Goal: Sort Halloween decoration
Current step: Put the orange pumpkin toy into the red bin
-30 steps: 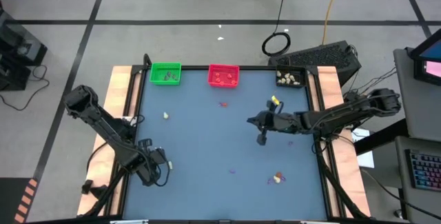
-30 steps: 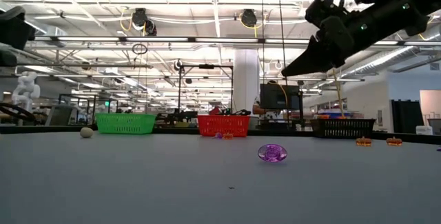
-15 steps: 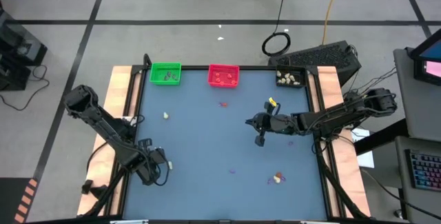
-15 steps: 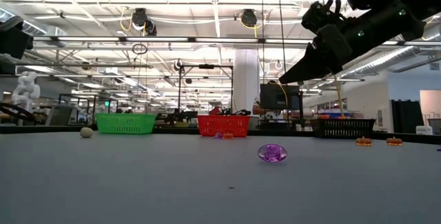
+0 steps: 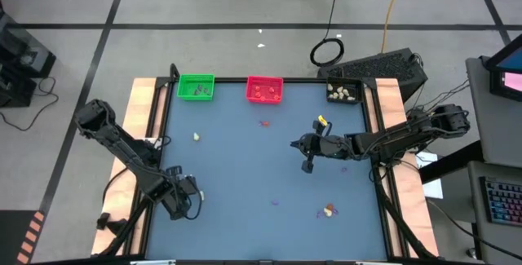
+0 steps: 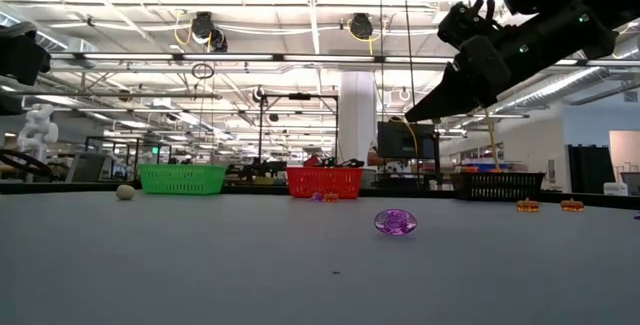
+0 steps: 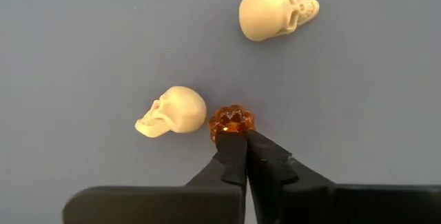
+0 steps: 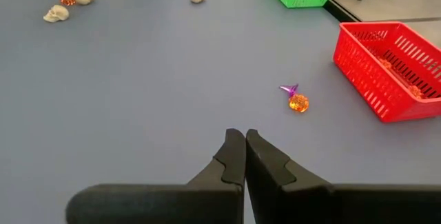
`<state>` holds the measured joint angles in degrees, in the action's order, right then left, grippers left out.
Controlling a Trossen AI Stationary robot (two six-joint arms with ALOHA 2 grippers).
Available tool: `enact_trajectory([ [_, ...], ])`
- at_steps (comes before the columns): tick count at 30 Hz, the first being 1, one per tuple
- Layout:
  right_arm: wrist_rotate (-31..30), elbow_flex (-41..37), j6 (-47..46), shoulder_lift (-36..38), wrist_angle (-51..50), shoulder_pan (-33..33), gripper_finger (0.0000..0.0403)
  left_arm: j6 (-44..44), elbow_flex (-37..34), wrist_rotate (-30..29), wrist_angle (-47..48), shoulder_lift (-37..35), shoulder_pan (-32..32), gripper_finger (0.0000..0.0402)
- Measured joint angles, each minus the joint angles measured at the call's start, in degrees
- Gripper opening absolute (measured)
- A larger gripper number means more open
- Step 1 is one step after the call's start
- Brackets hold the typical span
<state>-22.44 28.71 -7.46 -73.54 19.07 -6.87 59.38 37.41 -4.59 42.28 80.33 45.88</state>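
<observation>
The left end effector (image 7: 239,136) is sitting low at the near left corner of the surface (image 5: 245,175), its fingers pressed together with the tips touching an orange bead (image 7: 231,122). The bead is lying in front of the tips, not between them, so it does not appear to be gripped. A cream skull (image 7: 172,111) is lying just beside the bead, almost touching it; a second skull (image 7: 275,14) is lying apart from both.

The right end effector (image 8: 239,145) is hovering above the right half of the surface, fingers narrowed to nothing and carrying nothing. Ahead of it, an orange bead with a purple piece (image 8: 295,100) is lying near the red basket (image 8: 393,69). The green basket (image 5: 196,86), red basket and black basket (image 5: 343,92) are standing along the far edge. Further trinkets (image 5: 329,210) are lying near the near right corner.

Judgement: the step in hand is picking the orange bead for the red basket. To do it well, the left fingers should reopen, straddle the bead squarely and close on its middle, approaching from the side away from the skull so that the skull is not nudged or pinched along with it.
</observation>
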Motion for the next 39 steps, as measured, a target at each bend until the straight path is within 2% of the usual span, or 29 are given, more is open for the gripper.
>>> enact_trajectory([
  [15, 0.02, 0.0, 0.02, 0.0, 0.01, 0.0, 0.0, -4.27, 6.94, -2.57, 3.21, 0.22, -0.16, 0.0001],
  [24, 0.02, 0.0, 0.01, 0.0, 0.0, 0.0, 0.0, -5.1, 9.18, -6.26, 3.13, 0.18, -1.08, 0.0001],
  [27, 0.02, 0.0, 0.0, 0.0, 0.0, 0.0, 0.0, -4.62, 9.31, -6.6, 3.16, 0.18, -4.09, 0.0001],
  [30, 0.03, 0.0, 0.0, 0.0, -0.01, 0.0, 0.0, -8.17, 9.31, -7.5, 2.56, 0.18, -7.77, 0.0],
  [39, 0.02, 0.0, 0.0, 0.0, 0.0, 0.0, 0.0, -31.36, 9.31, -6.49, -7.81, 0.16, -24.55, 0.0],
])
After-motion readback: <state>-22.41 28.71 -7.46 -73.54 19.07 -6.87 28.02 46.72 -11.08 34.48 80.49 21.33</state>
